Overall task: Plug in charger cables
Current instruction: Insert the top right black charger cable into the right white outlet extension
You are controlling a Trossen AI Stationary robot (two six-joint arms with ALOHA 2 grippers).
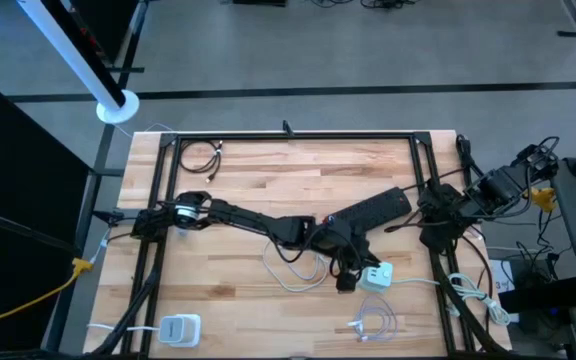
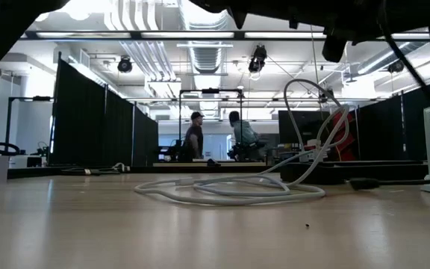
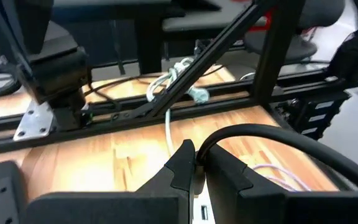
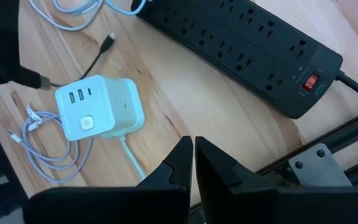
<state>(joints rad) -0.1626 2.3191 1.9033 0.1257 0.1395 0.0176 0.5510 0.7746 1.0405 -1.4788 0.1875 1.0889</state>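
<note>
Left claw: (image 1: 348, 272) clenched on a black cable (image 3: 272, 138), just beside the white charger block (image 1: 375, 277).
Right claw: (image 4: 193, 155) clenched, empty, counter's (image 1: 248, 190) right edge.
Charger cables: white loops (image 1: 376, 322) near the block.
Writing: none readable.

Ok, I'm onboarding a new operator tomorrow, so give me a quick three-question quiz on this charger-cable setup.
1. True or false: the right claw holds the white charger cube.
2. The left claw is shut on: A) a white cable, B) the black charger cable, C) nothing?
3. What colour is the switch on the power strip?
Key: 1 false, it is shut on nothing; 2 B; 3 red.
</note>
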